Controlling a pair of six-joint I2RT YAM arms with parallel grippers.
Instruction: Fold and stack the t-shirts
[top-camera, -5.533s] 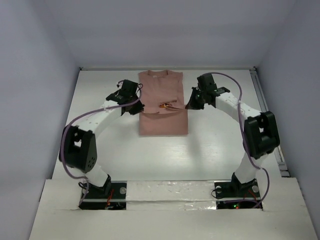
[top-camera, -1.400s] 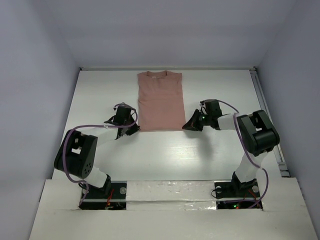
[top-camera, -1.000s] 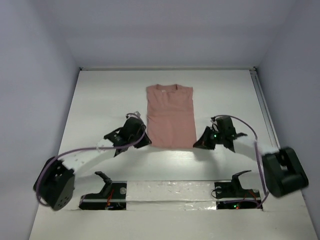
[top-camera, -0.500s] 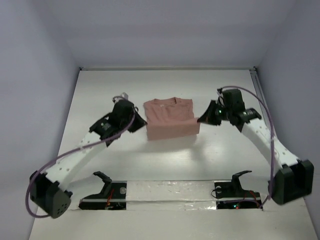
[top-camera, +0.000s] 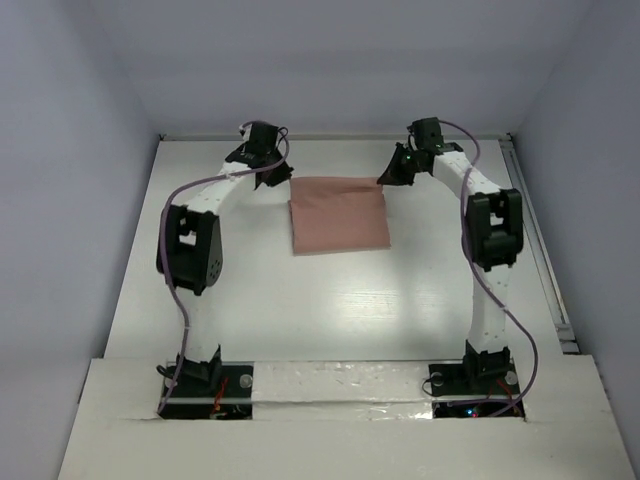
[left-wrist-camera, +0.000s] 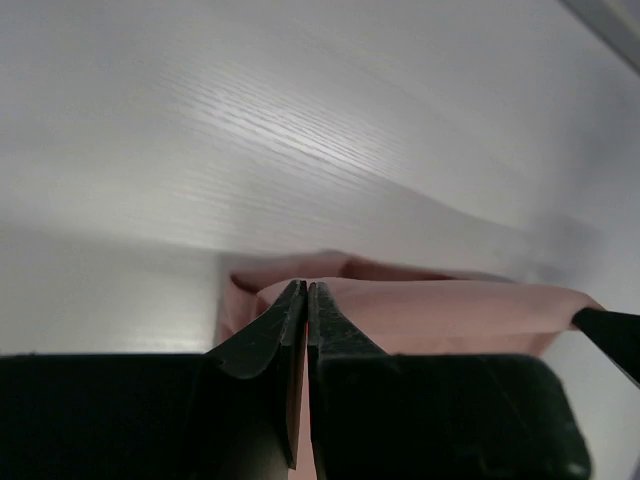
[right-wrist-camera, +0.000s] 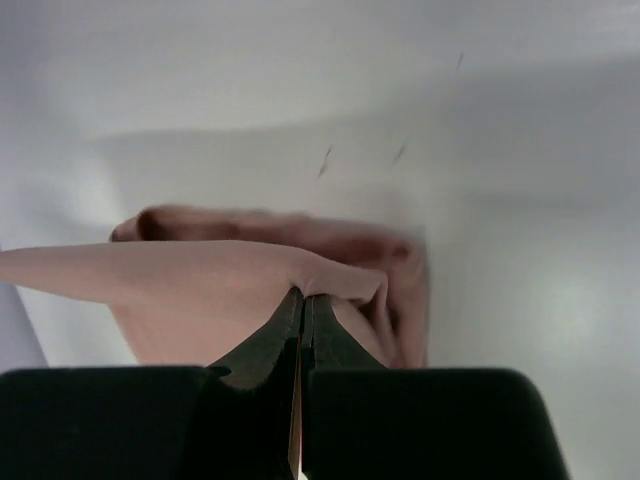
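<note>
You've swung the hem outward: left tool (top-camera: 284, 176) and right tool (top-camera: 386, 178) each clamp a far corner of the dusty-pink fabric t-shirt (top-camera: 338, 215), folded, spreading base-ward between them.

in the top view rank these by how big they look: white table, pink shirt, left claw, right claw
1. white wood-grain table
2. folded dusty-pink fabric t-shirt
3. black left claw and black right claw: they look alike, so no order between them

Bare table (top-camera: 330, 310) before t-shirt (top-camera: 338, 215), walls (top-camera: 80, 200) around
</note>
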